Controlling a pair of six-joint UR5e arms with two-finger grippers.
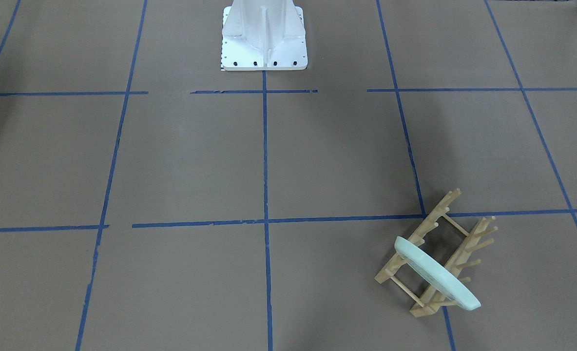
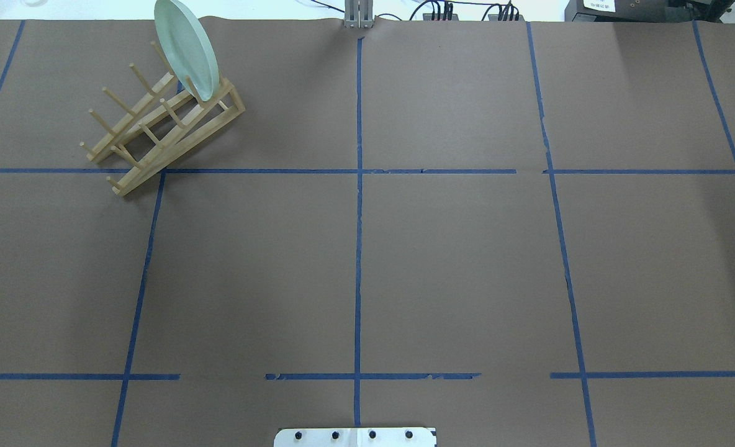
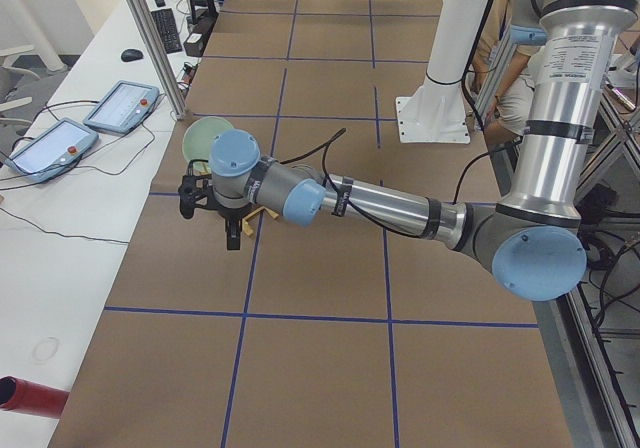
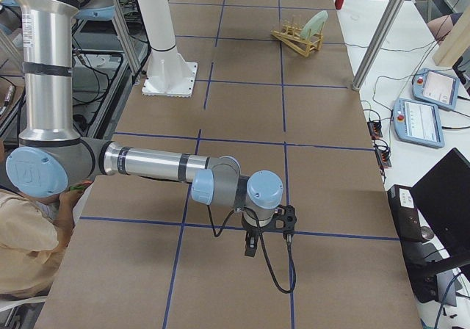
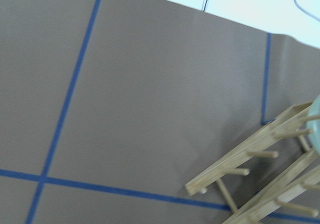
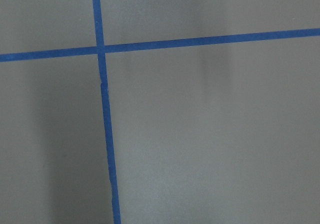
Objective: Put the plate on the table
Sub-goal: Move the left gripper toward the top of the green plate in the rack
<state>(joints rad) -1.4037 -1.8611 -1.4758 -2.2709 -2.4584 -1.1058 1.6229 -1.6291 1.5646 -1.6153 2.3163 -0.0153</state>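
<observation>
The pale mint-green plate (image 1: 434, 273) stands on edge in the end slot of a wooden peg rack (image 1: 417, 234) on the brown table (image 1: 181, 161). In the overhead view the plate (image 2: 187, 53) and the rack (image 2: 156, 133) are at the far left of the table (image 2: 454, 267). My left gripper (image 3: 232, 233) hangs above the table just in front of the plate (image 3: 207, 133); it is open. The left wrist view shows the rack (image 5: 250, 154) and the plate's edge (image 5: 316, 129). My right gripper (image 4: 251, 247) hangs far from the plate (image 4: 316, 24); it is open.
The white robot base (image 1: 264, 39) stands at the table's middle on the robot's side. Two tablets (image 3: 120, 103) and a metal post (image 3: 150, 38) are beyond the far edge. A red cylinder (image 3: 30, 396) lies off the table. A person (image 4: 29, 248) sits behind the robot.
</observation>
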